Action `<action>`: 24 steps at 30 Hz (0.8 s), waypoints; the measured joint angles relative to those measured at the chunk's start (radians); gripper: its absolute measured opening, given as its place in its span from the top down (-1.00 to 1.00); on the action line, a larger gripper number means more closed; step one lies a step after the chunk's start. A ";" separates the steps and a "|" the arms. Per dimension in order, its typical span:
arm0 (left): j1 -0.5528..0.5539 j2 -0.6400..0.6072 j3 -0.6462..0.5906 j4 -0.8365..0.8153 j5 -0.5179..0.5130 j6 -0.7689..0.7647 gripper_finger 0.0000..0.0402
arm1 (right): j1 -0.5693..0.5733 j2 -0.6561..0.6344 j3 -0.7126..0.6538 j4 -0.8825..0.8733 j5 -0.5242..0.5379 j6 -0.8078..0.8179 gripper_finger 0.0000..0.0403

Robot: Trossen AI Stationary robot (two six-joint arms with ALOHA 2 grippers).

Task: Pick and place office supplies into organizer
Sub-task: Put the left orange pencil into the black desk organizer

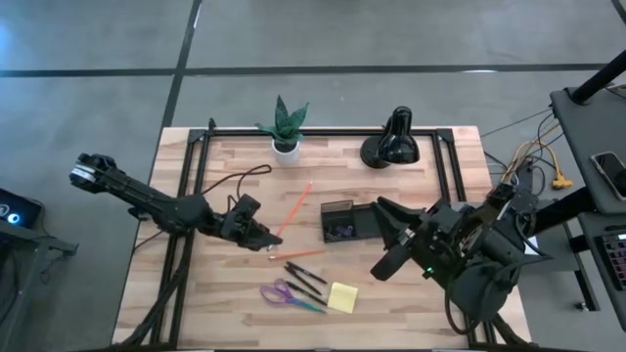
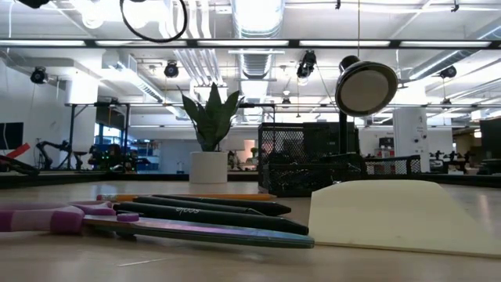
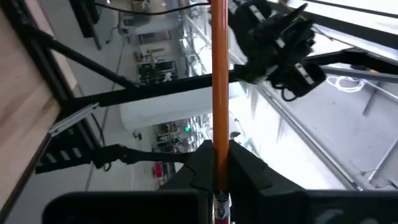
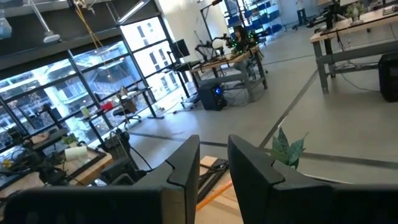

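Note:
My left gripper (image 1: 262, 233) stands left of the organizer (image 1: 350, 220), shut on an orange pencil (image 1: 295, 207). The dark compartment box shows in the low view as organizer (image 2: 301, 168). A second orange pencil (image 1: 298, 255), three black pens (image 1: 305, 278), purple-handled scissors (image 1: 290, 294) and a yellow sticky pad (image 1: 342, 296) lie flat on the table nearer the front edge. My right gripper (image 1: 389, 238) hovers just right of the organizer, open and touching nothing; its wrist view shows the fingers apart at right gripper (image 4: 214, 162). My left gripper (image 3: 219, 168) pinches the orange pencil near its ferrule end (image 3: 220, 198) between the two fingers, which lie along the shaft. The shaft (image 3: 219, 74) sticks out past the fingertips toward the table's far right. It shows against the room, off the wood.
A potted plant (image 1: 286, 127) and a black desk lamp (image 1: 391, 142) stand along the far edge. A black cable (image 1: 240, 181) loops on the table behind my left gripper. Black frame rails run along the table's left, right and far sides.

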 joint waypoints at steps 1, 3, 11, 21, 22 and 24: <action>0.000 0.000 0.000 -0.002 0.005 -0.001 0.97 | 0.000 0.000 0.000 0.000 0.000 0.000 0.61; 0.000 0.000 0.002 0.005 0.021 -0.001 0.97 | 0.000 0.000 0.000 0.000 0.000 0.000 0.60; 0.001 -0.009 -0.006 -0.025 0.017 -0.053 0.93 | 0.000 0.000 0.000 0.000 0.000 0.000 0.65; 0.017 -0.040 -0.022 -0.023 0.006 -0.519 0.96 | 0.000 0.000 0.000 0.000 0.000 0.000 0.63; 0.018 -0.043 -0.024 -0.021 0.004 -0.523 0.96 | 0.000 0.000 0.000 0.000 0.000 0.000 0.62; 0.020 -0.045 -0.024 0.009 0.004 -0.565 0.97 | 0.000 0.000 0.000 0.000 0.000 0.000 0.61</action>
